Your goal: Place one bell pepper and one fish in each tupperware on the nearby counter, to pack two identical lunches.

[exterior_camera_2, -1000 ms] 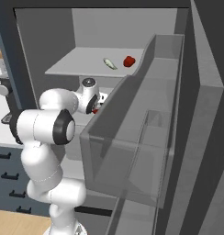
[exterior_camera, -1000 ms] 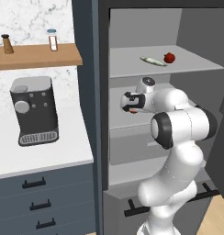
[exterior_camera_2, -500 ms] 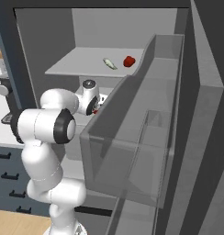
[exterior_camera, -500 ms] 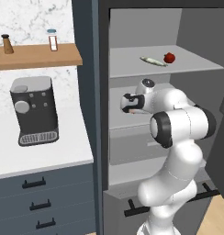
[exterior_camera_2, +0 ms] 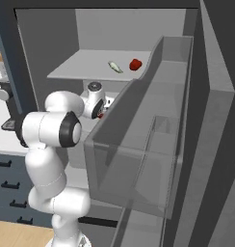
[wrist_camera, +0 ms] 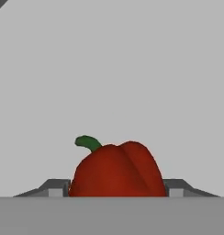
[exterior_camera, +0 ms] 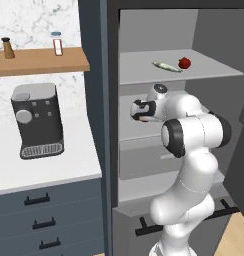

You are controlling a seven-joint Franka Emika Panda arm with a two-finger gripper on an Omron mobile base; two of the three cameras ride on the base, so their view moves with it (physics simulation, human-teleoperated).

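Marble-patterned wall backs the left of the kitchen, where a brown wooden wall shelf (exterior_camera: 41,61) carries a small white-labelled jar (exterior_camera: 57,44) and a brown shaker (exterior_camera: 7,48). Below it a dark boxy coffee machine (exterior_camera: 38,119) stands on the long white table (exterior_camera: 49,167), which tops dark blue-grey drawers with black handles (exterior_camera: 44,222).

Right of that stands a tall open cabinet with pale grey inner shelves (exterior_camera: 144,67), its open door (exterior_camera_2: 138,154) a pale grey slab with moulded bins in the right base view. On the upper shelf a slim pale greenish fish (exterior_camera: 166,66) lies just beside a small red bell pepper (exterior_camera: 184,63), the pepper to the right; both sit around the middle of that shelf. The white arm reaches into the level below, its gripper (exterior_camera: 135,110) pointing left in the left base view.

From the hand camera, a second glossy red bell pepper with a curled green stem (wrist_camera: 116,170) sits on a plain grey surface, directly between the two dark finger tips (wrist_camera: 56,189). It is rounded and lobed, stem tipping to the left. The jaws stand at either flank of the pepper, close to its skin; whether they press it firmly I cannot tell.
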